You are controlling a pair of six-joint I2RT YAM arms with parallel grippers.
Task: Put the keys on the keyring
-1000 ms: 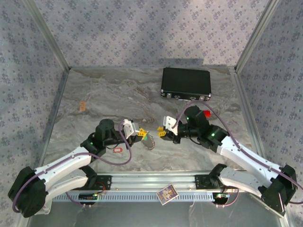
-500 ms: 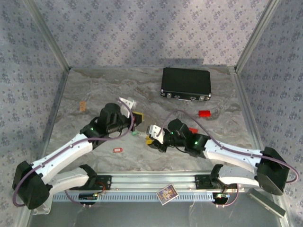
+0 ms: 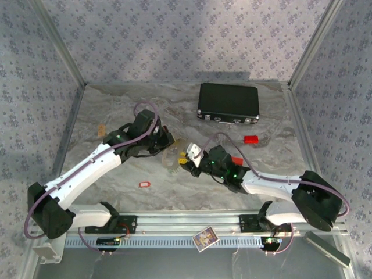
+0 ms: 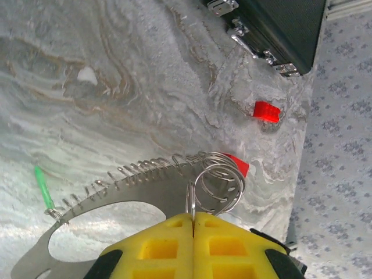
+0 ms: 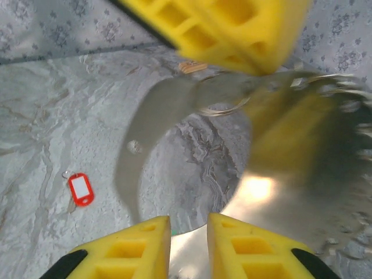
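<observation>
The grey, marbled worktop [image 3: 116,110] has patterned walls around it. Two white and black arms reach in over it. The left arm [image 3: 87,171] and the right arm [image 3: 273,186] meet near the middle.

A flat black case [image 3: 228,102] lies shut at the back, well apart from the arms.

In the middle there is a flat, shiny metal piece [image 4: 133,189] shaped like a curved moon. It has a big hole in it and little teeth along one edge. From the right wrist it looks blurry and very close.

The left tool [image 4: 193,224] has yellow fingers [image 4: 157,247] that are pressed tight together. They pinch the keyring [image 4: 228,192], a small coil of silver wire that sticks up just past the fingertips. The keyring sits right at the toothed edge of the metal piece.

The right tool [image 5: 189,229] faces the left tool, very near it. Its two yellow fingers [image 5: 131,247] stand a little apart, with nothing pinched between them. The metal piece shows just past the gap.

A small red block [image 4: 266,110] lies on the worktop in front of the black case.

The red key [image 3: 144,185] has a red tag with a white label. It lies flat on the worktop nearer the arm bases, apart from both tools.

A thin green tag [image 4: 43,189] hangs from a ring near one tip of the metal piece.
</observation>
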